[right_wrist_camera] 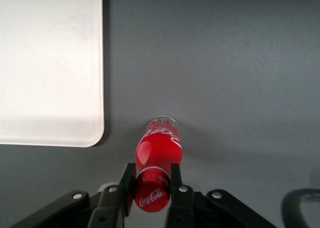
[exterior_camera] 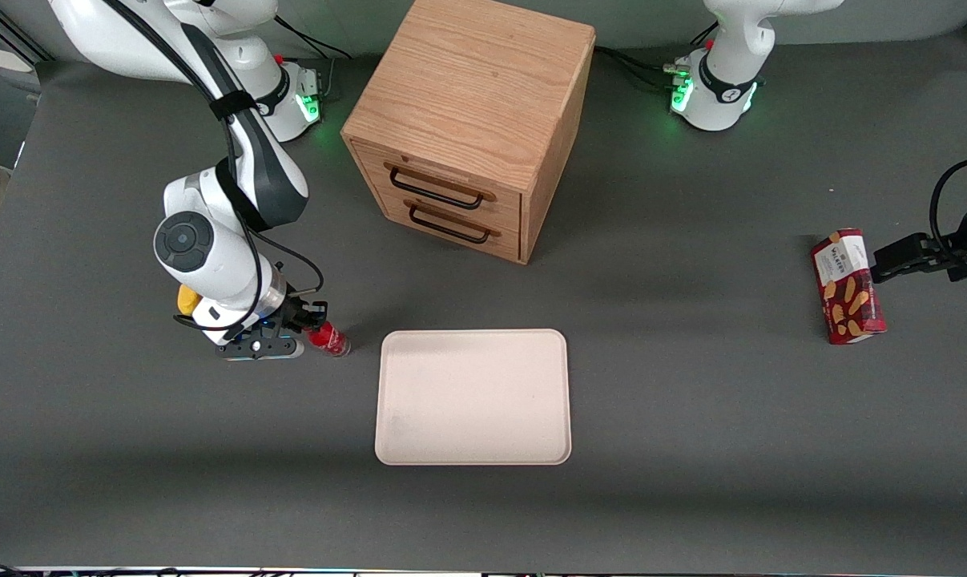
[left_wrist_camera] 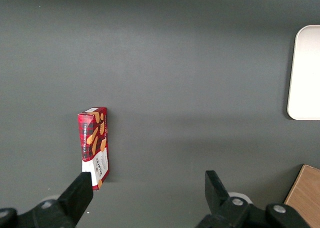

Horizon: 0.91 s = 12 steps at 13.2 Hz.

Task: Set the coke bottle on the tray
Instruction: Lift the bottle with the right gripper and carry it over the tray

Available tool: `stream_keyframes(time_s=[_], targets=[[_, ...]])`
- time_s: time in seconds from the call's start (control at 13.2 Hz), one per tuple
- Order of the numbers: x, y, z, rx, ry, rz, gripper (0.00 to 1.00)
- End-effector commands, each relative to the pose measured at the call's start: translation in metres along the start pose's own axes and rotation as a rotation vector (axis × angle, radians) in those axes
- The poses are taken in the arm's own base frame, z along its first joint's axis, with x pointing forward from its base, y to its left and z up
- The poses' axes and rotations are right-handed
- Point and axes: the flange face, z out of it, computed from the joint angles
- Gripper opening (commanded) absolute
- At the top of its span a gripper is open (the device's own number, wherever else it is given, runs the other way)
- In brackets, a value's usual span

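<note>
Tool (right_wrist_camera: 152, 184) fingers are being pinched on the bottle (right_wrist_camera: 159, 150) neck, low over the surface beside the tray (exterior_camera: 473, 398), so a lift and carry over its rim is being called for.

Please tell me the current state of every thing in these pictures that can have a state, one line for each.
Small red coke bottle with red cap: upright on the table beside the tray, neck gripped.
Right arm's end effector: low over the table, shut on the bottle's neck.
Flat pale cream-pink rectangular tray: nothing on it.
Wooden two-drawer cabinet: both drawers closed.
Red rectangular snack box: lying flat, toward the parked arm's end.
</note>
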Motion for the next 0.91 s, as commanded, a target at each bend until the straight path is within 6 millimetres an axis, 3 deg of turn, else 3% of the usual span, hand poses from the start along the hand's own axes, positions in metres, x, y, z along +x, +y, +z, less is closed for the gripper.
stream_keyframes(time_s=[0.0, 0.15, 0.3, 0.84], targets=[[-0.005, 0.0, -0.01, 0.015, -0.001, -0.022, 0.0], [0.006, 0.002, -0.046, 0.008, -0.035, -0.011, 0.0], [0.009, 0.004, -0.104, 0.039, -0.062, 0.015, 0.0], [-0.02, 0.018, -0.248, 0.053, -0.036, 0.027, 0.0]])
